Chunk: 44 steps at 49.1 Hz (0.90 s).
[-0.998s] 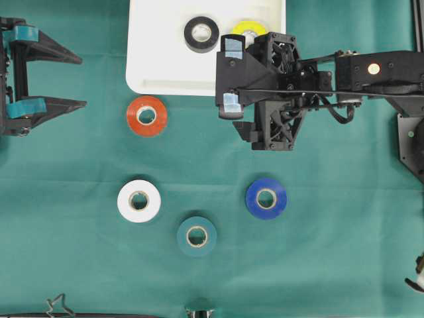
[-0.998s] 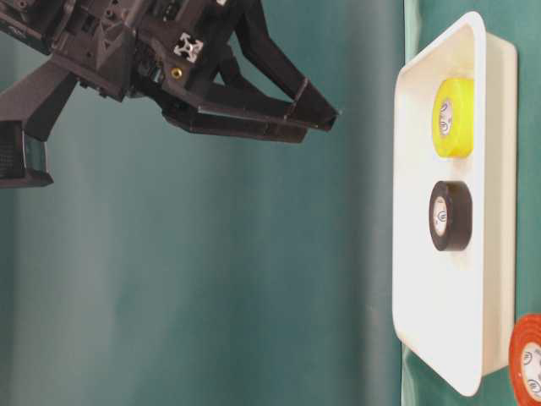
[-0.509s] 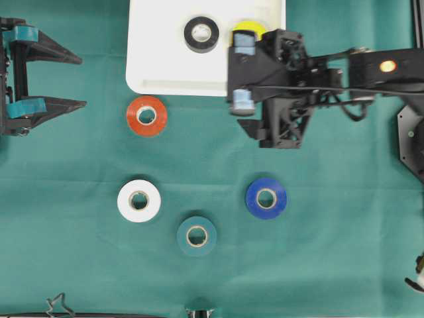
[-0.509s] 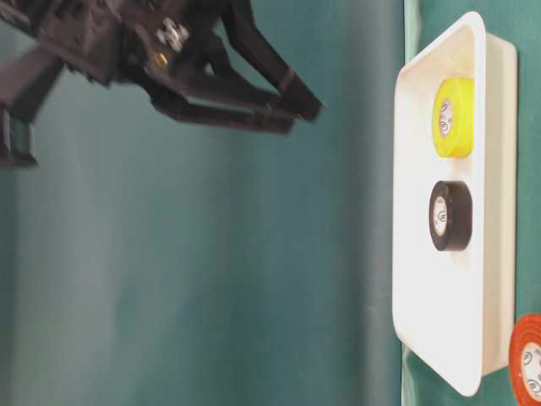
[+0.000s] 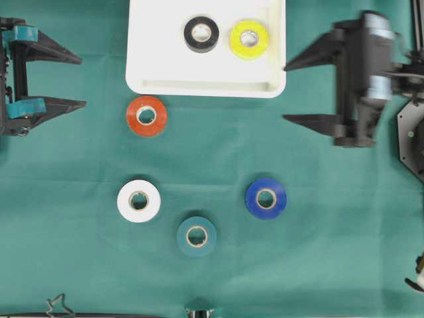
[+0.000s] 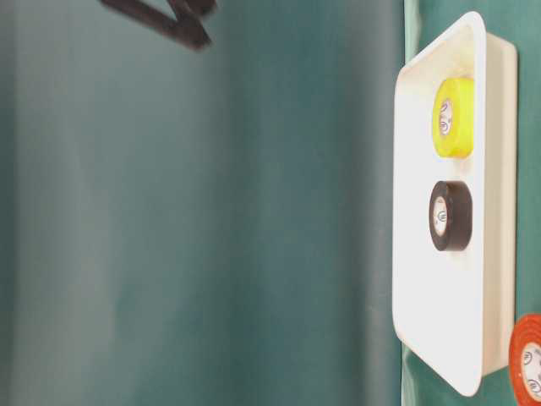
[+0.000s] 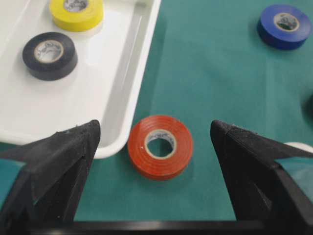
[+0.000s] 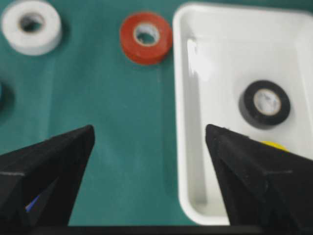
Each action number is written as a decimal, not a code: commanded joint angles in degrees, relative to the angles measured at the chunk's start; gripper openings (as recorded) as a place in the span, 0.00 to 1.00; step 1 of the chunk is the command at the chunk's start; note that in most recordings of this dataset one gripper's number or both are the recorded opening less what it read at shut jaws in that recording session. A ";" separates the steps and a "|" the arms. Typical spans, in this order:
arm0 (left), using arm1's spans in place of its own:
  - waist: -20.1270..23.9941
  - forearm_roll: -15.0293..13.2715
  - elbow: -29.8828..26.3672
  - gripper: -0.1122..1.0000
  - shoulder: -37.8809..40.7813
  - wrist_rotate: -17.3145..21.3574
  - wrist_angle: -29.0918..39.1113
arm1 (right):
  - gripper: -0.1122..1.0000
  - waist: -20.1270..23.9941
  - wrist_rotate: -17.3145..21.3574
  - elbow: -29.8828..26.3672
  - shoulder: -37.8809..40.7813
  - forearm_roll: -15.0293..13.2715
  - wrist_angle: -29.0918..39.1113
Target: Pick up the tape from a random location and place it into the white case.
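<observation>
Green bench (image 5: 344, 252), usual setup. Right claw (image 5: 286, 93) now gaping wide and empty, pulled back off the white case (image 5: 152, 73) to about 3 o'clock of it; a second ago parked right over the yellow tape (image 5: 248, 39). Yellow now sitting inside beside the black tape (image 5: 201, 34), so drop probably done. Left claw (image 5: 79, 81) wide, idle at 9. Orange tape (image 5: 146, 116) just outside the case at 7, white tape (image 5: 139, 201), teal tape (image 5: 197, 236), blue tape (image 5: 266, 198) left to fetch.
</observation>
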 commanded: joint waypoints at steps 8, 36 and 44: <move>-0.09 0.00 0.00 0.96 0.09 -0.09 -0.79 | 0.92 -2.20 0.18 11.78 -8.26 0.00 -12.22; -0.09 -0.09 2.37 0.96 -0.26 0.00 -3.43 | 0.92 -5.98 0.26 27.95 -9.23 0.35 -30.76; -0.09 0.00 2.64 0.96 -0.26 0.00 -3.52 | 0.92 -5.98 0.26 27.86 -9.32 0.35 -30.85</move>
